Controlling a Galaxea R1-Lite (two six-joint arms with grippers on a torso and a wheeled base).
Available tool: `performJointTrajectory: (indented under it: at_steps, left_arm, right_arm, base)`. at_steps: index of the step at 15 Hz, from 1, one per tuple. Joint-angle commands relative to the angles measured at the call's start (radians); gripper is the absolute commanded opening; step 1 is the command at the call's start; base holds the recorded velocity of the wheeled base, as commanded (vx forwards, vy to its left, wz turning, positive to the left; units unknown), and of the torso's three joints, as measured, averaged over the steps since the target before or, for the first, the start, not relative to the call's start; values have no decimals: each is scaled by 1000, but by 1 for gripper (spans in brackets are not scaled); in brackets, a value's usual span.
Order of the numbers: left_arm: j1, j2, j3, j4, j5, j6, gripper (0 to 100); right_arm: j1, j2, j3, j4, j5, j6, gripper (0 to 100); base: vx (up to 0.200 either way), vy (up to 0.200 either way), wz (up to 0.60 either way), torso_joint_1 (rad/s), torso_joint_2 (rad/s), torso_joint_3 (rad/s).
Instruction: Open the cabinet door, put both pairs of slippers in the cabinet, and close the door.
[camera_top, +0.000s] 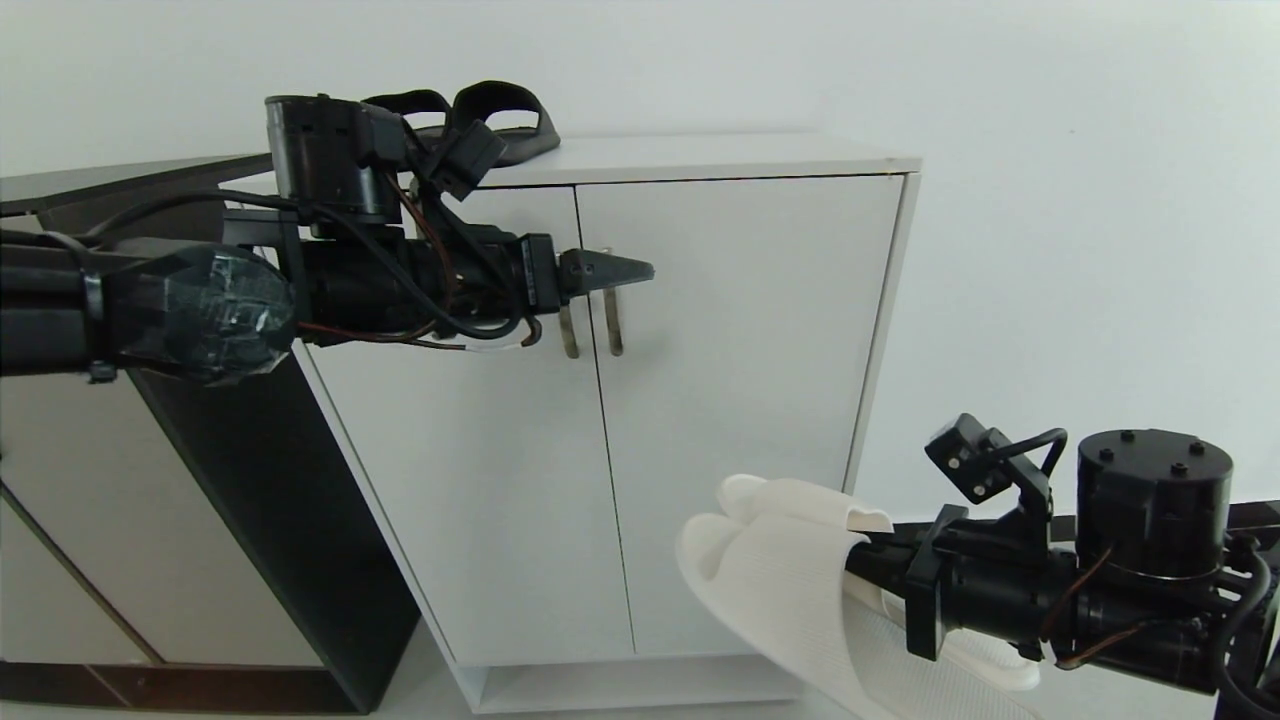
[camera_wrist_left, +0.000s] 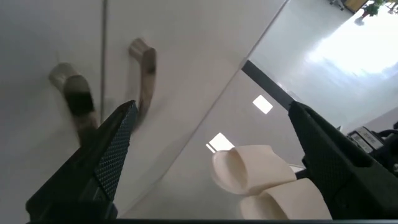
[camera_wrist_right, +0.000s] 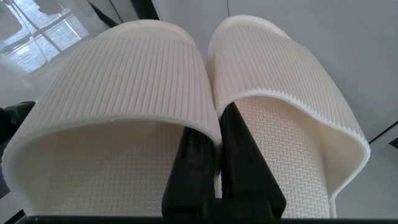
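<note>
The white cabinet (camera_top: 740, 400) stood square in front, against a pale wall, and both of its doors were shut, the left door (camera_top: 470, 480) and the right door (camera_top: 740, 380) meeting at a thin seam down the middle. Hard against the cabinet's left side sat a dark-sided unit (camera_top: 270, 480) with a lighter front. Down low on the right, in front of the bottom of the right door, there was the white pair of slippers (camera_top: 780, 570), ribbed across the straps, toes pointing at the cabinet, off the floor and side by side. The right claw (camera_wrist_right: 219, 124) had them: its two black fingers were pressed close together, pinching the inner strap edges of both slippers where they met. Up on the cabinet's top, toward the left rear, lay the black pair of slippers (camera_top: 500, 115), partly hidden behind the left arm's wrist. The left claw (camera_top: 625, 270) hung level at the seam, right at the upper ends of the handles, and the left wrist view showed its fingers (camera_wrist_left: 115, 146) spread wide with nothing between them. Whether it touched metal could not be told. Smallest of all, the two slim metal handles, one (camera_top: 568, 335) on the left door and one (camera_top: 613, 325) on the right, stood upright just either side of the seam.
</note>
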Motion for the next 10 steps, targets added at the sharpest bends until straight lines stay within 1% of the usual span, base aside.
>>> performJointTrajectory:
  at_steps: [1,8,10]
  left_arm:
    - [18,55,-29,-2,2,0,100]
    - [7,133,-75,-2,1,-1,100]
    - [7,144,-85,-2,1,-7,100]
  right_arm:
    - [-1,0,0,-1,4,0,0]
    - [-1,3,0,-1,7,0,0]
    - [-1,5,6,0,7,0,0]
  base:
    - [0,0,0,0,0,0]
    - [0,0,0,0,0,0]
    - [0,0,0,0,0,0]
